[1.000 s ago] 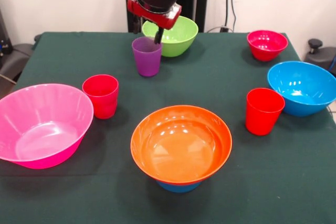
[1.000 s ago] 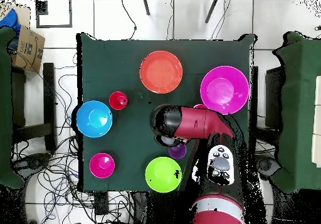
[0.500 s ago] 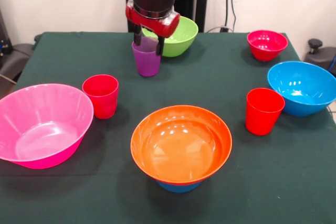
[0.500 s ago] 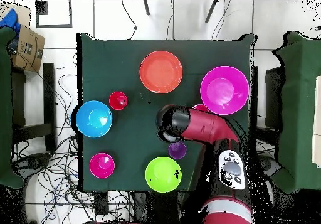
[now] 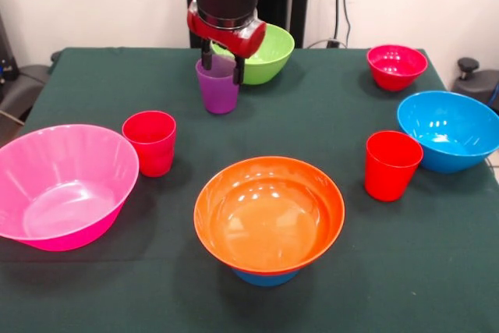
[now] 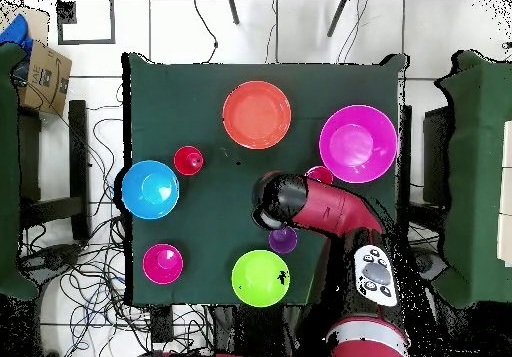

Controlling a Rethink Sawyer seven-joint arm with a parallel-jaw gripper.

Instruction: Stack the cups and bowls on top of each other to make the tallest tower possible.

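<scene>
three cups: two red, red cup (image 5: 150, 141) and second red cup (image 5: 391, 164), plus one purple cup (image 5: 217, 83). six bowls showing: one pink bowl (image 5: 58, 185), one orange bowl (image 5: 269, 212), one lime green bowl (image 5: 263, 55), one large blue bowl (image 5: 448, 129), one small red-magenta bowl (image 5: 396, 65), one small blue bowl (image 5: 263, 277) peeking from under the orange one.

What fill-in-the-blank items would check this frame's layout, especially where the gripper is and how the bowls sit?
1. The gripper has its fingers either side of the ______ cup.
2. Right behind that cup stands the ______ bowl.
3. The orange bowl rests on a small ______ bowl.
4. The number of red cups standing alone on the table is ______.

Missing words: purple; lime green; blue; two
</scene>
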